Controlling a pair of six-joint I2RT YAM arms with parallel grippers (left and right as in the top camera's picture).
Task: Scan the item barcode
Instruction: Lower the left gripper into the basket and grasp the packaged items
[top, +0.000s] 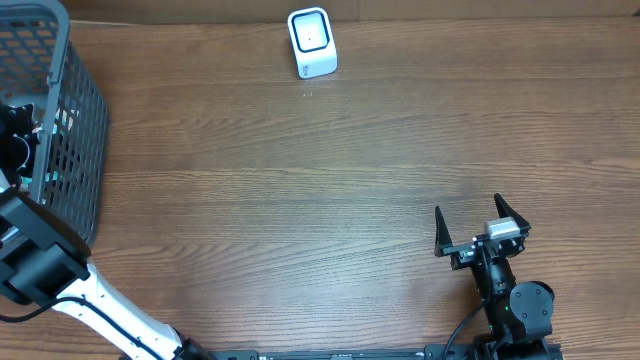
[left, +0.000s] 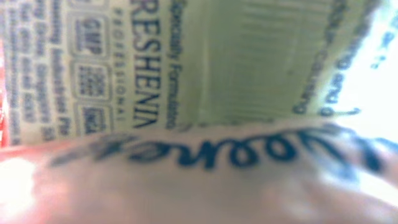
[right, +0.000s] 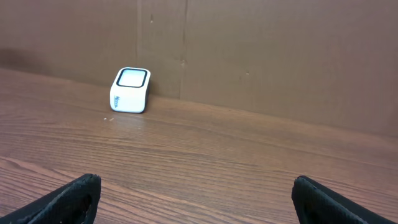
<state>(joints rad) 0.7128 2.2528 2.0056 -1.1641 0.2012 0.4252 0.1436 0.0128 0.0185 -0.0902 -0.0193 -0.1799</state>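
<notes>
Your left gripper (top: 16, 140) is down inside the grey mesh basket (top: 85, 110) at the far left. Blurred item packaging (left: 249, 56) fills its camera, so I can't tell its jaws. The basket wall stands between it and the white scanner (top: 312, 42) at the far edge, while your right gripper (top: 467, 203) sits near right, fingers wide apart.

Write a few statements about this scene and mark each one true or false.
1. The scanner stands near the far edge of the table. True.
2. The right gripper grips an item. False: it is open and empty.
3. The left arm reaches into the mesh basket. True.
4. The basket touches the scanner. False: they stand well apart, with the basket at the left edge.
5. The left wrist view shows bare table. False: printed packaging fills it.
</notes>
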